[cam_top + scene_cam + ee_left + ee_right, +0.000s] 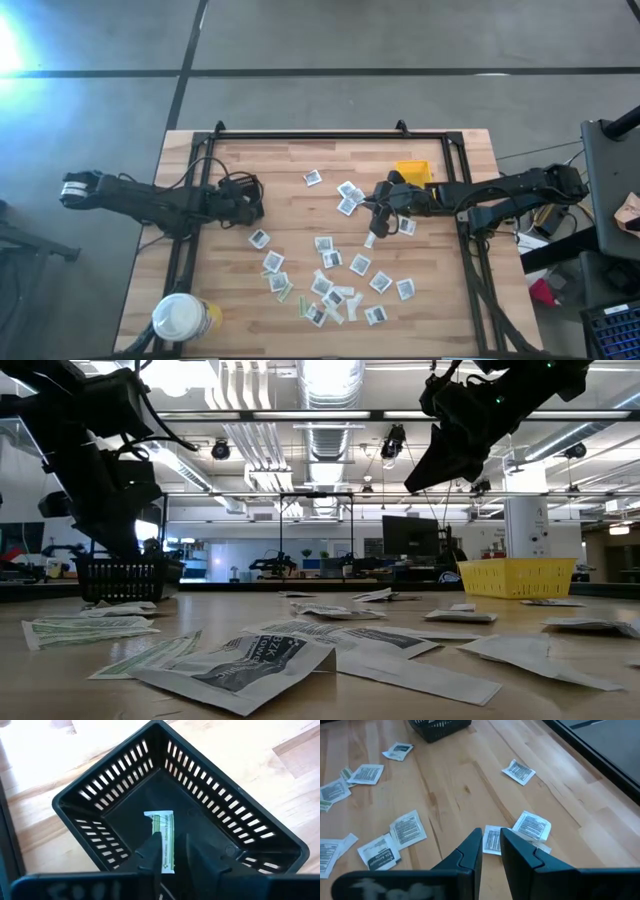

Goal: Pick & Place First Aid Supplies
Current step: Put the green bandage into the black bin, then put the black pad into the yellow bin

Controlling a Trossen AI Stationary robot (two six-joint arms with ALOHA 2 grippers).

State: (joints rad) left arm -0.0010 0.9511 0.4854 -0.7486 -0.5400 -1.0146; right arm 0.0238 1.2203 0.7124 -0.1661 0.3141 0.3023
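A: Around the black basket [165, 815], how are things standing?

B: The left gripper [172, 851] is hanging over the basket, and a pale green strip [164, 837] is showing between its fingers, low inside. The jaws are standing a little apart; I cannot tell if they are still pinching the strip or letting it go.

A: And the other packets [330, 275]?

B: They are lying loose on the table [290, 165], spread over the middle and front, the nearest only a little way from the basket. The right gripper [491, 845] is hovering near the yellow bin over one white packet [493, 840], jaws narrow, nothing held as far as I see.

A: How are they looking?

B: Mostly small white squares with a dark printed middle, some narrow white-green strips. Some are lying flat, some are curling up at an edge.

A: How are they handling, you think?

B: I am judging them very light, thin and bending easily, probably slippery on wood. Taking a raised edge or corner is seeming best, because a flat one is giving the fingers nothing to catch.
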